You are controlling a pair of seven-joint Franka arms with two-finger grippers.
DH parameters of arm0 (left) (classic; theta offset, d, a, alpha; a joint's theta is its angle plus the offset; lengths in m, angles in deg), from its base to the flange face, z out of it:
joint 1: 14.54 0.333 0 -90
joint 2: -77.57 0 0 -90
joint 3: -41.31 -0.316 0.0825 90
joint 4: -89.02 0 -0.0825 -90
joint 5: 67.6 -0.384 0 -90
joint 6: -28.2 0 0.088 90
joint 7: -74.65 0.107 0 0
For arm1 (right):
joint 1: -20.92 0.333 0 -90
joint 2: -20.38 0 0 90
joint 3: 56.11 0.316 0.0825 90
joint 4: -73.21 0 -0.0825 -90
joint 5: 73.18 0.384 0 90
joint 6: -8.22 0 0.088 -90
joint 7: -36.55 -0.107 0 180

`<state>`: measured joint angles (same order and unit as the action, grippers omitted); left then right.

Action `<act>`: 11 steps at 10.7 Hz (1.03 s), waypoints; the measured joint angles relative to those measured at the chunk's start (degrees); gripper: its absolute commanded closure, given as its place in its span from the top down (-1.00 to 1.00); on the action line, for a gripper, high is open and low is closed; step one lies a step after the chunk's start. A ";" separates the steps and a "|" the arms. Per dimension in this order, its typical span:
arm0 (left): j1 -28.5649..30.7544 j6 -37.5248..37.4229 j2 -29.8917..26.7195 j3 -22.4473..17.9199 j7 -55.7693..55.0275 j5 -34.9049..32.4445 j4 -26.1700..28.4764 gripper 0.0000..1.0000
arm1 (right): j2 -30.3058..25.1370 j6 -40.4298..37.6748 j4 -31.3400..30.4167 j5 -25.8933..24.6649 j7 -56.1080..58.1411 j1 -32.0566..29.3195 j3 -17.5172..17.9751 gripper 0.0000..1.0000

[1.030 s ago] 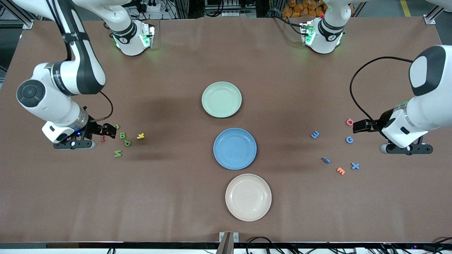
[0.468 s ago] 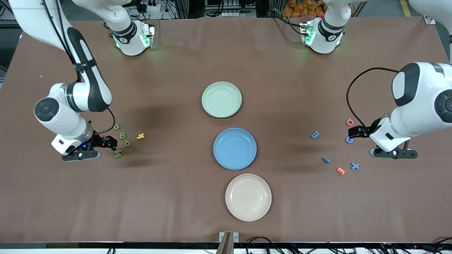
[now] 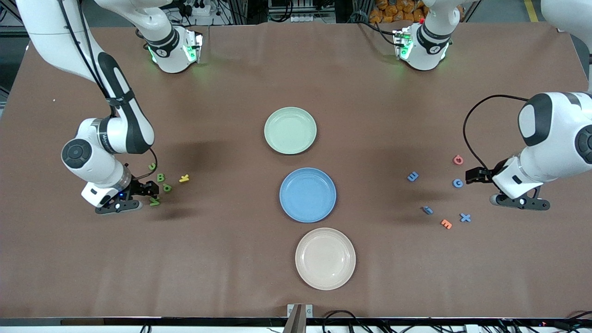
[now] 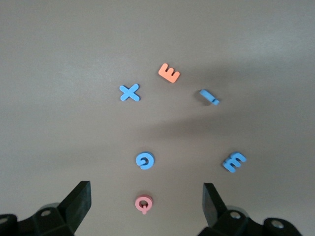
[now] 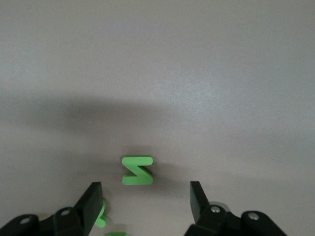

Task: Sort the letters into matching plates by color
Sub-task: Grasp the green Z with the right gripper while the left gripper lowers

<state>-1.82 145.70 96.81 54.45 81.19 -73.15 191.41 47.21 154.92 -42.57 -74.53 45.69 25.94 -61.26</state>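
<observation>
The pale green plate (image 3: pixel 290 130) and the blue plate (image 3: pixel 307 194) lie mid-table, both bare. Several green letters lie at the right arm's end (image 3: pixel 160 177); my right gripper (image 3: pixel 150 189) is low among them, open, and a green zigzag letter (image 5: pixel 137 170) lies just ahead of its fingertips (image 5: pixel 93 199). Several blue letters lie at the left arm's end: a G (image 3: pixel 457 183), an E (image 3: pixel 412 176), an X (image 3: pixel 465 217) and an i (image 3: pixel 428 210). My left gripper (image 3: pixel 472 175) hangs open beside the G, with a pink Q (image 4: pixel 143 203) on the table between its fingers.
A cream-white plate (image 3: pixel 325 258) sits nearer the front camera than the blue plate. A yellow K (image 3: pixel 184 178) lies beside the green letters. An orange E (image 3: pixel 446 224) lies between the blue i and X, and the pink Q (image 3: pixel 458 160) lies farther back than the G.
My right gripper has moved along the green letters toward the one nearest the front camera. My left gripper dropped toward the blue G, then drew back a little.
</observation>
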 measured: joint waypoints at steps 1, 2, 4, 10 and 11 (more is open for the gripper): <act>0.55 1.36 1.22 0.00 0.23 0.00 -0.07 1.00 | 0.67 0.00 0.02 0.00 0.48 0.00 0.00 0.46; 0.65 2.74 2.80 -0.04 0.21 0.00 -0.35 1.00 | 1.36 0.03 0.07 0.04 0.77 -0.01 -0.03 0.44; 0.64 6.64 6.36 -0.05 -0.70 -0.02 -1.28 1.00 | 2.61 0.18 0.60 0.06 1.11 -0.02 -0.10 0.41; 0.06 13.98 15.33 -0.36 -5.83 -8.40 -5.10 1.00 | 6.21 0.29 4.26 2.65 1.29 0.16 -0.02 0.31; 0.08 14.15 17.25 -0.37 -5.97 -8.66 -6.65 1.00 | 6.72 0.29 4.62 2.79 1.29 0.18 -0.02 0.28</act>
<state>-1.74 159.84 114.06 54.08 75.22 -81.81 184.77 53.94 155.20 -37.95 -71.74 46.98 26.12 -61.28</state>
